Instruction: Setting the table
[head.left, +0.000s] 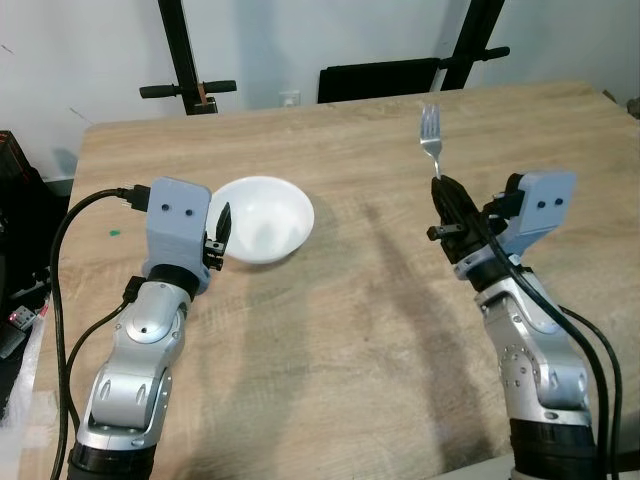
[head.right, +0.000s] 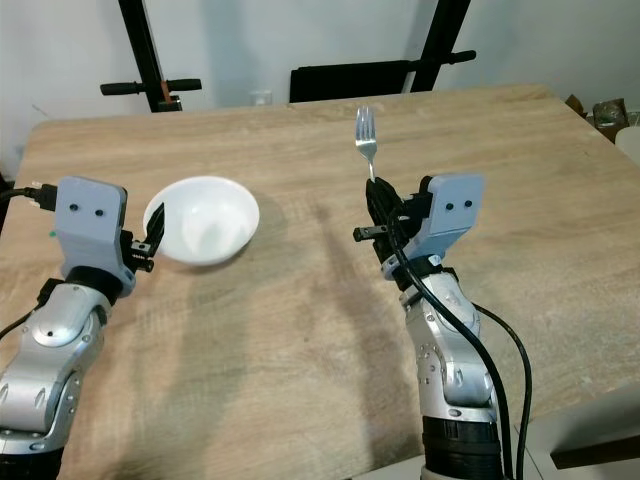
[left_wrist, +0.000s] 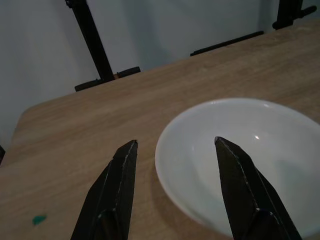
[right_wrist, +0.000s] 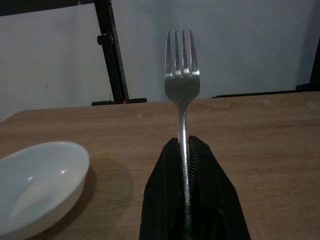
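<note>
A white bowl (head.left: 263, 218) rests upright on the wooden table (head.left: 350, 330), left of centre. My left gripper (head.left: 220, 235) is open at the bowl's left rim; in the left wrist view one finger (left_wrist: 245, 185) is over the bowl (left_wrist: 240, 150) and the other finger (left_wrist: 112, 190) outside it. A silver fork (head.left: 431, 140) stands tines-up in the air on the right, held by its handle in my right gripper (head.left: 447, 195), which is shut on it. In the right wrist view the fork (right_wrist: 182, 80) rises from between the closed fingers (right_wrist: 165, 200).
Black stand legs (head.left: 185, 60) and a dark chair back (head.left: 378, 78) sit behind the table's far edge. A small green speck (head.left: 115, 234) lies on the table at the left. Dark clutter (head.left: 15, 290) lies off the left edge.
</note>
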